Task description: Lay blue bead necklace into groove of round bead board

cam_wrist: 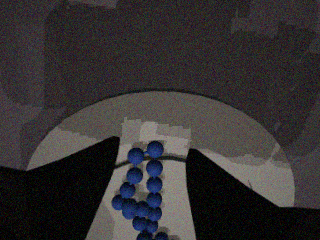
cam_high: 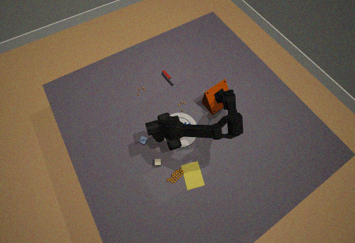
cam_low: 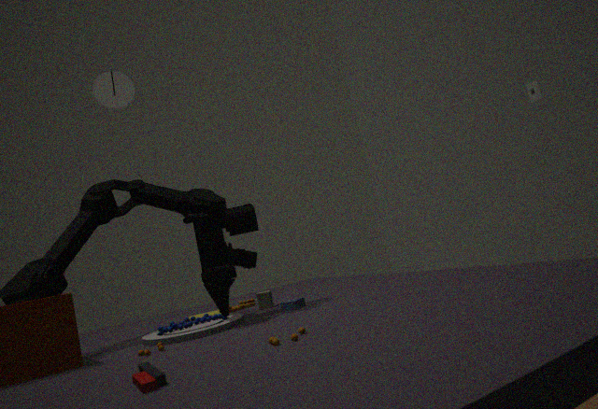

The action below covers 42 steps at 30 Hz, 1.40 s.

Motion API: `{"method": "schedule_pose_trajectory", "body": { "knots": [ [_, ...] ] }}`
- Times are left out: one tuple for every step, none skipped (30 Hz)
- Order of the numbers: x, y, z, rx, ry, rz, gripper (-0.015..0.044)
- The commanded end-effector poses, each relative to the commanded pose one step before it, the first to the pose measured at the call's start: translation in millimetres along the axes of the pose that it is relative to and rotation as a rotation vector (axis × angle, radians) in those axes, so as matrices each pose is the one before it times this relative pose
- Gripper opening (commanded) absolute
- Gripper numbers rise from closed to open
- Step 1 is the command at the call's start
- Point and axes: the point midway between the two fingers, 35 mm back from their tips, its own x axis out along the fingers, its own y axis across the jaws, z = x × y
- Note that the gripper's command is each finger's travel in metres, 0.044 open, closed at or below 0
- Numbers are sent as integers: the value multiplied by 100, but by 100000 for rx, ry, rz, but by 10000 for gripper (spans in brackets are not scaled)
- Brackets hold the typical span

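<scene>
The round white bead board (cam_high: 189, 119) (cam_low: 166, 334) (cam_wrist: 227, 131) lies on the purple mat. The blue bead necklace (cam_high: 185, 123) (cam_low: 189, 321) (cam_wrist: 146, 186) lies on the board in a loose doubled strand, its end crossing the thin groove line (cam_wrist: 172, 158) near the board's rim. My gripper (cam_low: 222, 312) (cam_wrist: 153, 150) points straight down with its tips at the board's edge. Its fingers stand open, one on each side of the strand and apart from the beads. Most of the board is hidden under the arm in the top view.
The arm's orange base block (cam_high: 213, 97) stands behind the board. A light blue tile (cam_high: 143, 140), a white cube (cam_high: 157, 162), a yellow sheet (cam_high: 193, 177) with a heap of orange beads (cam_high: 175, 176), loose orange beads (cam_high: 140, 89) and a red-grey block (cam_high: 167, 76) lie around.
</scene>
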Motion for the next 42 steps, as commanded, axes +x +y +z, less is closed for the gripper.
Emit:
{"method": "schedule_pose_trajectory", "body": {
  "knots": [
    [-17, -9, -5, 48, 13, -5, 315],
    [-44, -3, -5, 30, 30, -1, 341],
    [-132, -10, -17, 89, 90, -3, 368],
    [-220, -16, -30, 148, 151, -1, 394],
    [-289, -20, -42, 194, 200, 4, 420],
    [-290, -19, -45, 193, 202, 11, 440],
    [-221, -13, -37, 146, 155, 13, 440],
    [-133, -8, -23, 87, 94, 10, 440],
    [782, 59, -4, 35, 37, 256, 440],
    [-145, -1, 2, -1, -2, -46, 440],
    [-243, -1, 2, -2, -3, -75, 440],
    [-243, -1, 0, -2, -1, -73, 440],
    [-146, -1, -1, -1, 0, -43, 440],
    [-49, 0, -1, 0, 0, -14, 440],
    [0, 0, 0, 0, 0, 0, 440],
    [0, 0, 0, 0, 0, 0, 440],
    [0, 0, 0, 0, 0, 0, 440],
    [0, 0, 0, 0, 0, 0, 440],
    [0, 0, 0, 0, 0, 0, 440],
    [0, 0, 0, 0, 0, 0, 440],
    [0, 0, 0, 0, 0, 0, 440],
    [0, 0, 0, 0, 0, 0, 440],
    [0, 0, 0, 0, 0, 0, 440],
    [0, 0, 0, 0, 0, 0, 440],
    [0, 0, 0, 0, 0, 0, 440],
    [0, 0, 0, 0, 0, 0, 440],
    [0, 0, 0, 0, 0, 0, 440],
    [0, 0, 0, 0, 0, 0, 440],
    [0, 0, 0, 0, 0, 0, 440],
    [0, 0, 0, 0, 0, 0, 440],
    [0, 0, 0, 0, 0, 0, 440],
    [0, 0, 0, 0, 0, 0, 440],
    [0, 0, 0, 0, 0, 0, 440],
    [0, 0, 0, 0, 0, 0, 440],
    [0, 0, 0, 0, 0, 0, 440],
    [0, 0, 0, 0, 0, 0, 440],
    [0, 0, 0, 0, 0, 0, 440],
    [0, 0, 0, 0, 0, 0, 440],
    [0, 0, 0, 0, 0, 0, 440],
    [0, 0, 0, 0, 0, 0, 440],
    [0, 0, 0, 0, 0, 0, 440],
    [0, 0, 0, 0, 0, 0, 440]
  ]
}}
